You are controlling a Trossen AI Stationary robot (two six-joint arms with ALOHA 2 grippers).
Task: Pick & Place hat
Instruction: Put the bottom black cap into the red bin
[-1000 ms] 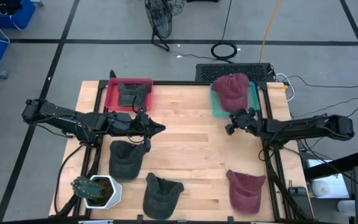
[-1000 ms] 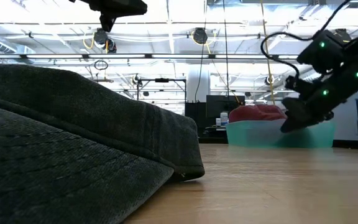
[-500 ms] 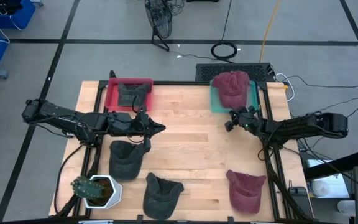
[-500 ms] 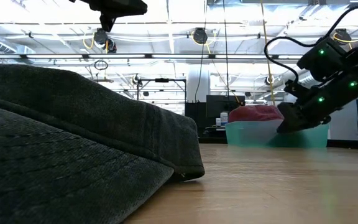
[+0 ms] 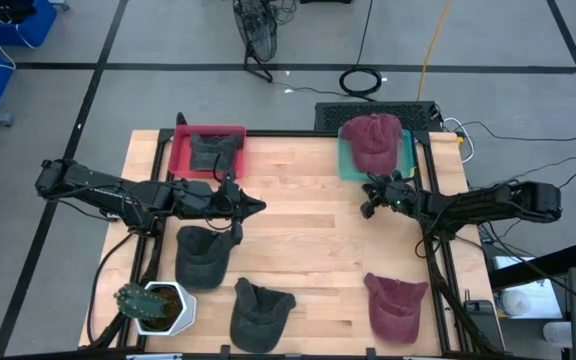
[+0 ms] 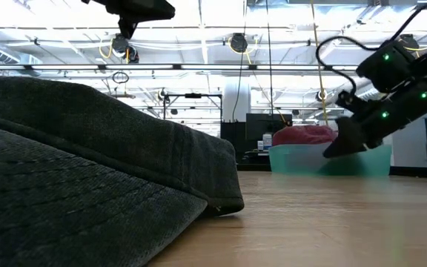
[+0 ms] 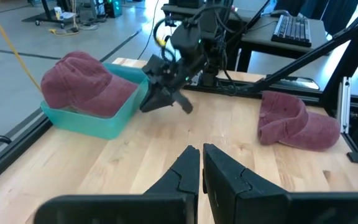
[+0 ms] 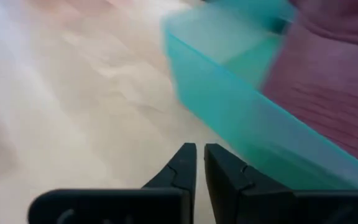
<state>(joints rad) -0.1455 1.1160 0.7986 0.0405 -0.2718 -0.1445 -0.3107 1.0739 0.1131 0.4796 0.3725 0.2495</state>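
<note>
A maroon hat [image 5: 373,140] lies in the teal bin [image 5: 346,170] at the table's far right. My right gripper [image 5: 368,200] hovers shut and empty just in front of that bin, close to its near wall [image 8: 241,118]. A second maroon hat [image 5: 396,305] rests on the table at the near right. Two dark hats [image 5: 203,255] [image 5: 261,312] lie flat on the near left, and another dark hat [image 5: 213,150] sits in the red bin [image 5: 180,155]. My left gripper [image 5: 256,207] hangs shut and empty over the table's middle left.
A potted plant [image 5: 153,305] stands at the near left corner. Bare wood [image 5: 308,230] lies between the two grippers. In the low view one dark hat [image 6: 87,185] fills the foreground, with the right gripper [image 6: 339,144] before the teal bin [image 6: 302,159].
My right gripper has tipped its fingers slightly up beside the teal bin's near wall, staying shut and almost in place.
</note>
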